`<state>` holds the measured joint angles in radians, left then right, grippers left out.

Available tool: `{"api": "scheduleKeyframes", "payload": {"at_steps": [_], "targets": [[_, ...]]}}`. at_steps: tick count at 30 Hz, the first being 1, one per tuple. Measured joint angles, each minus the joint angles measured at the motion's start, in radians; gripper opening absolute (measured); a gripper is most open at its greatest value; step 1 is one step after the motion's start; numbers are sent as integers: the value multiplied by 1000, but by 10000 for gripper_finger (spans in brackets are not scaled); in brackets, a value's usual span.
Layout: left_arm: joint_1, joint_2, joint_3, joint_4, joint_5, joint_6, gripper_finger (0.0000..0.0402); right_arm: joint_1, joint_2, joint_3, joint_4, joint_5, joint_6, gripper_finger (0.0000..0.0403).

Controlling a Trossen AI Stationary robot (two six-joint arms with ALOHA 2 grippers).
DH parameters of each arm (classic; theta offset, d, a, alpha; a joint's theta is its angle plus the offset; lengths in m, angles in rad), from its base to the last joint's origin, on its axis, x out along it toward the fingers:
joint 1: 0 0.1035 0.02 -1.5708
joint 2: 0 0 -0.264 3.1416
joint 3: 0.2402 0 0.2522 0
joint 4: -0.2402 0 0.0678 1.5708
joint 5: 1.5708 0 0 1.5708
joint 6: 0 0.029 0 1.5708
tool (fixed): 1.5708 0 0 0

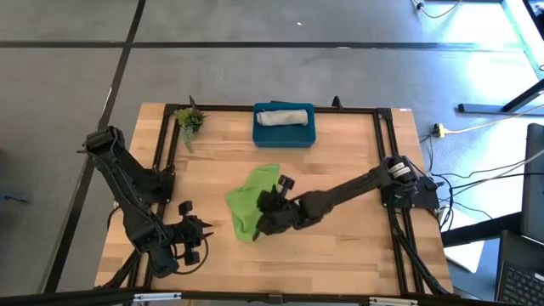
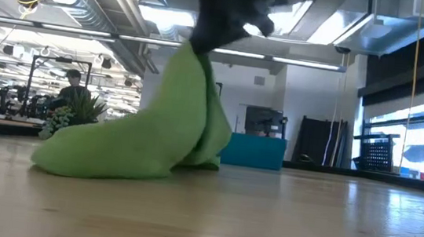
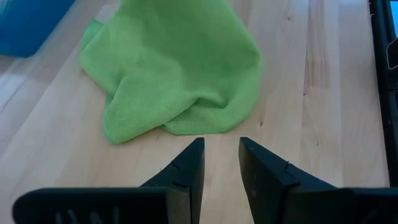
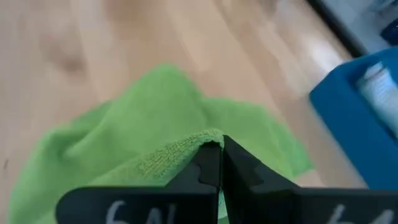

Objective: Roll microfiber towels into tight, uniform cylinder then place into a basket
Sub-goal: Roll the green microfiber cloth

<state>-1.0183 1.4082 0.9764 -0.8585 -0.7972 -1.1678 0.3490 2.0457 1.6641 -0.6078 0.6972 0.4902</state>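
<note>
— From above, where are you?

— My right gripper sits near the middle of the table, pinched shut on the green towel. The cloth bunches up under me and spreads toward ten o'clock and seven o'clock. My left gripper waits at about eight o'clock from it, near the front-left of the table, its fingers apart and holding nothing. The basket is at twelve o'clock near the far edge, with the grey towel lying rolled inside it. A plant sprig sits at ten o'clock, beside the basket.

— And from table height?

— The green towel hangs in a tall peak from my dark fingers at the top, its lower end draped on the wood toward eight o'clock. The basket shows behind it at three o'clock, the sprig at nine o'clock. A person is far back in the room.

— Your left wrist?

— My two fingers stand parted, nothing between them. The green towel lies just ahead, not touching them. A corner of the basket shows past it.

— Your right wrist?

— My fingers are pressed together on a fold of the green towel; its edge rides up between them. The basket lies beyond, with a bit of the grey towel in it.
</note>
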Motion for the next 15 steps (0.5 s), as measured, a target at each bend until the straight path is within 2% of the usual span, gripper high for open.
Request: {"api": "scheduleKeyframes", "payload": {"at_steps": [4,9,15], "targets": [[0,0,0,0,2,56,90,-36,0,44,56,8,-81,5],[0,0,0,0,2,131,90,-80,0,86,60,-56,-81,5],[27,8,1,0,2,132,94,-115,0,87,68,-71,-77,5]]}}
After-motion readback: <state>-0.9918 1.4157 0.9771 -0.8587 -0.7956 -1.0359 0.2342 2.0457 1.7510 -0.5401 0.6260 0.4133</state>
